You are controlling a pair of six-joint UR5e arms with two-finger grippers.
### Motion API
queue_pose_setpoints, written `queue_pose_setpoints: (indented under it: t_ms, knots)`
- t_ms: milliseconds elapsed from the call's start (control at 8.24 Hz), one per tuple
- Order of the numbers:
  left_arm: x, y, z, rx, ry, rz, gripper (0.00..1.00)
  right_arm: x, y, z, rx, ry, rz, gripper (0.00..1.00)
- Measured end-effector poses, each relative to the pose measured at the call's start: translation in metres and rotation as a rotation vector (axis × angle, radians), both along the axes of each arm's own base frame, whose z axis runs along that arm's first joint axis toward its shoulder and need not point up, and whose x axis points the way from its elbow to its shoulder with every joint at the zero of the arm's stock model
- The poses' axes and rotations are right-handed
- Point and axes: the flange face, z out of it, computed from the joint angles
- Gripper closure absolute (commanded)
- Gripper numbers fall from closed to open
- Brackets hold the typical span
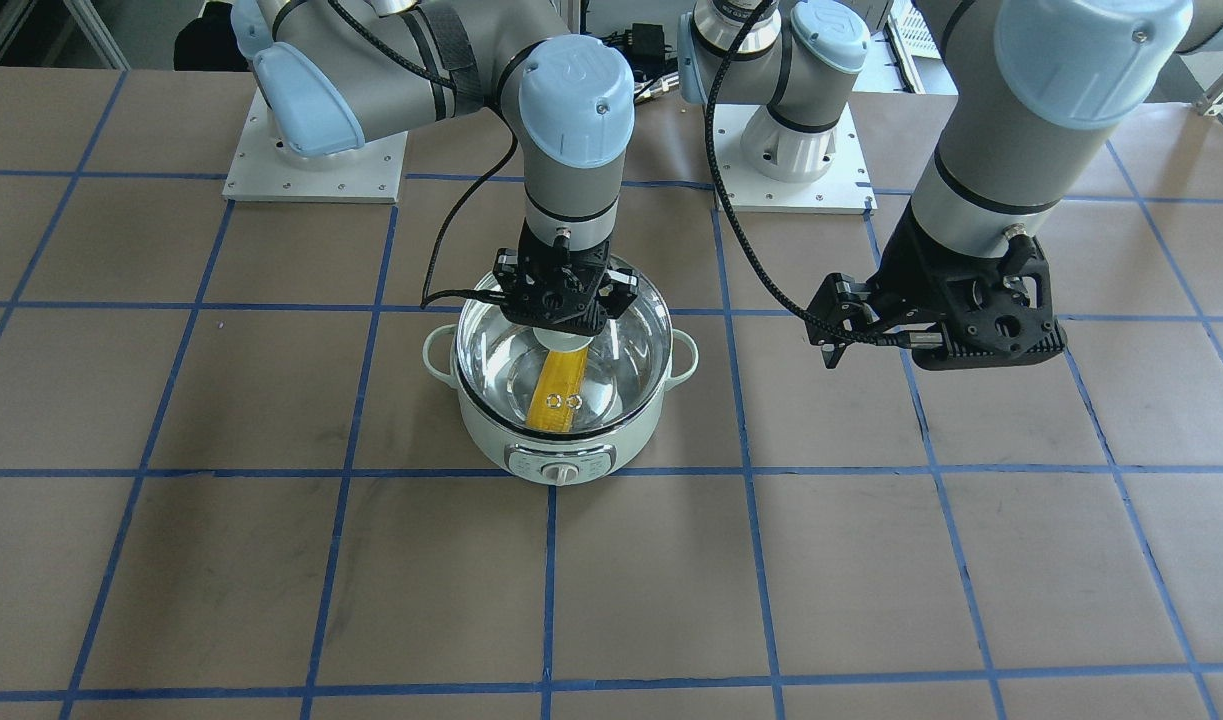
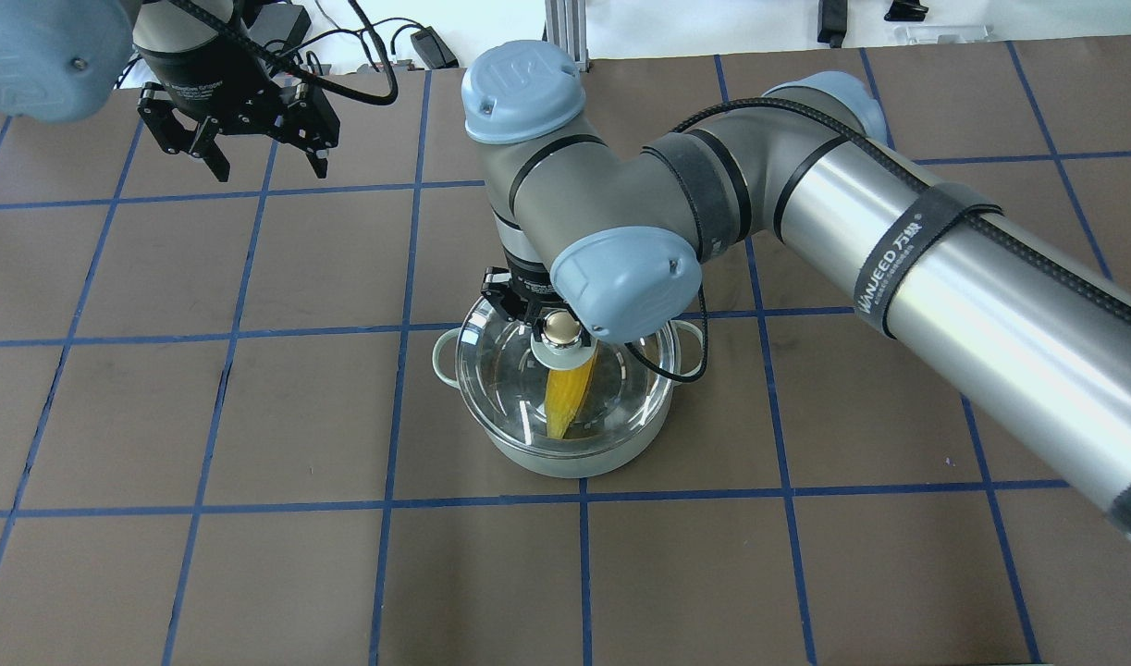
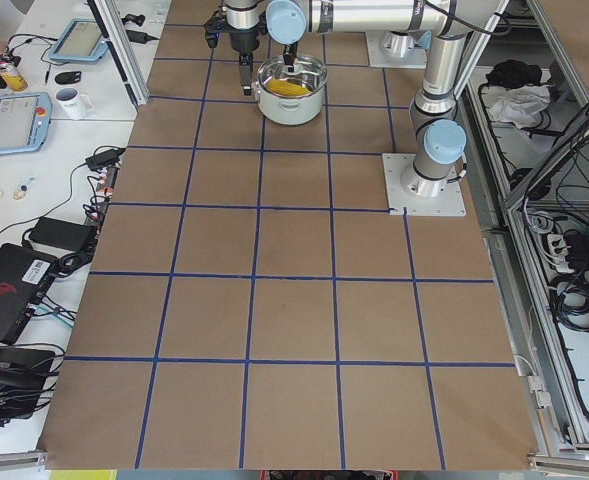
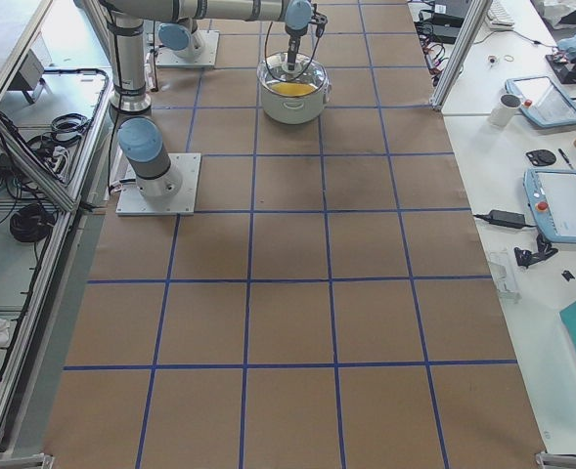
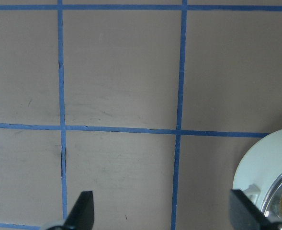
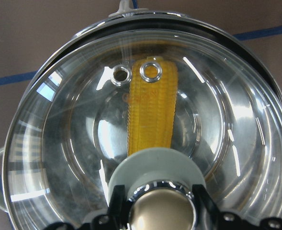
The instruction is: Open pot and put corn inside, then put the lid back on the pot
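Observation:
The mint-green pot [image 1: 561, 452] stands mid-table, a yellow ear of corn [image 1: 559, 392] lying in its steel bowl. The clear glass lid [image 2: 505, 375] rests on the pot's rim. The corn shows through the glass from overhead [image 2: 565, 393] and in the right wrist view [image 6: 150, 115]. My right gripper [image 1: 563, 332] is straight above the pot, its fingers [image 6: 118, 201] closed against both sides of the gold-toned knob [image 6: 162, 211]. My left gripper [image 2: 271, 171] is open and empty, raised above the table well to the pot's side. Its wrist view shows the pot's edge [image 5: 265, 167].
Brown table with a blue tape grid [image 1: 551, 580]. Two arm base plates [image 1: 316, 160] stand at the robot's side. The right arm's cable [image 2: 694, 351] hangs beside the pot. Operator desks with tablets [image 3: 14, 120] lie beyond the table's long edge.

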Motion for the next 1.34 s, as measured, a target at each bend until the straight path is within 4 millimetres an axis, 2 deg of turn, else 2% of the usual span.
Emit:
queue_pose_setpoints:
  t_ms: [1092,1214,1335]
  knots:
    - [0.0000,0.0008,0.0016,-0.002,0.000,0.003,0.00,-0.0016,-0.0014,0.0021,-0.019,0.014,-0.007,0.84]
    - [0.0000,0.0009,0.0015,-0.002,0.000,0.003,0.00,-0.0017,-0.0013,0.0020,-0.018,0.014,-0.008,0.76]
    - [-0.0001,0.0009,0.0014,-0.001,0.001,0.003,0.00,-0.0017,-0.0012,0.0019,-0.017,0.015,-0.008,0.56]
